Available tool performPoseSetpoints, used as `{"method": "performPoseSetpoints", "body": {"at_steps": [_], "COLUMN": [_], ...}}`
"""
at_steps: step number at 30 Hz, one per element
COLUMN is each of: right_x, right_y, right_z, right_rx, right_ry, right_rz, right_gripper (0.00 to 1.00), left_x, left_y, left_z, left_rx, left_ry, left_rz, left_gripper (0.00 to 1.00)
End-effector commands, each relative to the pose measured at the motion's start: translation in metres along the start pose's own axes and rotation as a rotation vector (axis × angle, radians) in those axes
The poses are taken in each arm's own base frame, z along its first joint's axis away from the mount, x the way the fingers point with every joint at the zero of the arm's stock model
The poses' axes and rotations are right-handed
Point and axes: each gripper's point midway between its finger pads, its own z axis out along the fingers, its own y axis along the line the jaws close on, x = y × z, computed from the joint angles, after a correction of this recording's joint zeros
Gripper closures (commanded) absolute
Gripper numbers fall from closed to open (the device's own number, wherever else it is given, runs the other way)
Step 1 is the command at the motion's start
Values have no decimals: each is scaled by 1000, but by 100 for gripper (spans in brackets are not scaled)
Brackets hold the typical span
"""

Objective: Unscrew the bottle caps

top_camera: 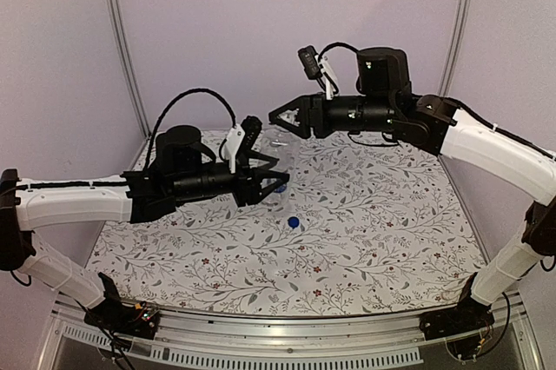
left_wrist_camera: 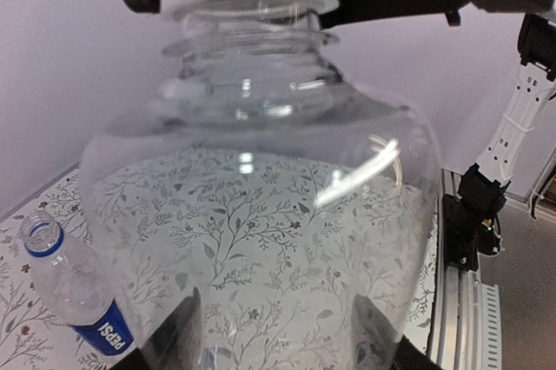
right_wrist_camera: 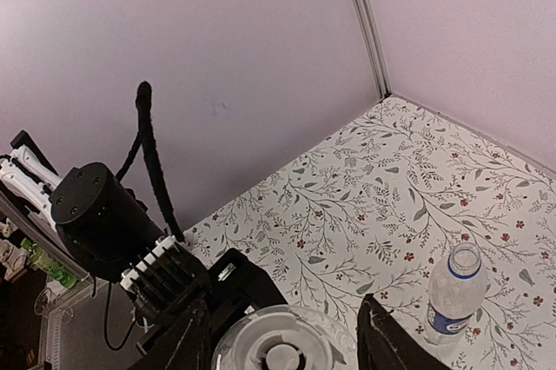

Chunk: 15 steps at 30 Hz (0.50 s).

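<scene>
Left gripper (top_camera: 274, 177): you see it closed on the clear unlabelled plastic bottle (left_wrist_camera: 252, 214), with a dark finger (left_wrist_camera: 178, 335) on each side of the body. The bottle stands upright in the left wrist view and nearly fills it.
Right gripper (top_camera: 280, 118): its jaws are closing around the pale round screw cap (right_wrist_camera: 278, 348), with a finger (right_wrist_camera: 382, 340) on each side.
Cap position: the pale round screw cap sits on the neck of the clear unlabelled plastic bottle.
Top view only: the bright blue round screw cap (top_camera: 294, 221) lies loose on the leaf-printed table cover (top_camera: 391, 231), near the left gripper on the side toward the near edge. Neither wrist view shows it. From here you can hardly make out the held bottle.
Wrist views only: the clear plastic bottle with a dark blue label (right_wrist_camera: 454, 296) stands upright on the cover, apart from both grippers. Its mouth is open, with a blue ring below it. From above you cannot pick it out with certainty.
Left wrist view only: the ridges of the neck show just under the cap, and the cover's pattern shows through the bottle.
Right wrist view only: you look down on the cap's round top, with the left arm (right_wrist_camera: 104, 214) behind it.
</scene>
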Motion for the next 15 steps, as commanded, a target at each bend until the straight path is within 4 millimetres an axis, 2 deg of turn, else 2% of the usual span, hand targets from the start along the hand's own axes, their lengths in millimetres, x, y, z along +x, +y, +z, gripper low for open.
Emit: {"method": "performPoseSetpoints", "body": {"at_steps": [1,10,15], "right_x": [-11,-9,-8], "right_y": [8,9,10], "right_z": [-9,-11,-10], "right_rx": [-8,-15,-26], "right_ry": [-55,-56,-55], "right_rz": [-3,-1,-1], "right_gripper": [46,61,75], "left_x": [-11,-9,-9], "left_y": [-7,-6,-6], "left_z": [-4,-3,-3], "left_rx": [7,6,4], "left_ry": [-46,-41,-41], "left_rz": [10,11,11], "left_gripper": [52,53,53]}}
